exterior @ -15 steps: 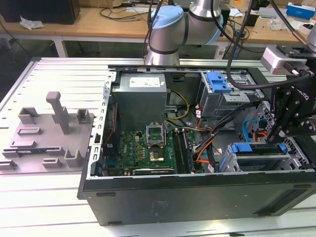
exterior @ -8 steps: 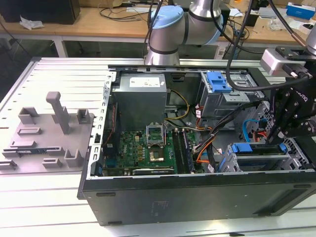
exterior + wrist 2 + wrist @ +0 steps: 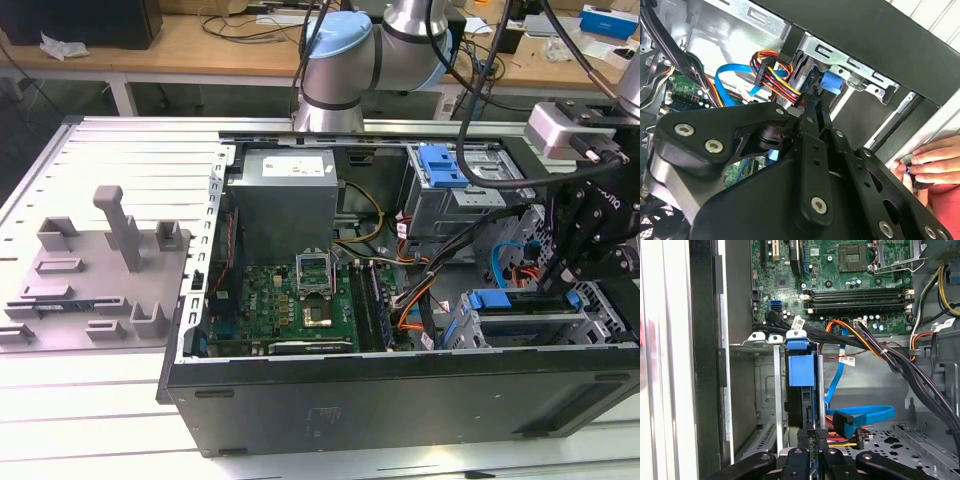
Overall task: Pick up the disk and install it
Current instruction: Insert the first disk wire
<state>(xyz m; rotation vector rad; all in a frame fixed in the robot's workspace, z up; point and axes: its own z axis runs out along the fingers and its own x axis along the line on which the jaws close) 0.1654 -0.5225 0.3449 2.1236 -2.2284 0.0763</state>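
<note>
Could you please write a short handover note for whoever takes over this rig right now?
Gripper: down in the open computer case, at the disk; grip cannot be judged.
Disk: slotted in the grey drive cage.
Done: picked up and brought into the cage.
Left: confirming it is fully seated, which cannot be seen.
Note: a person's hand rests at the case's edge.
</note>
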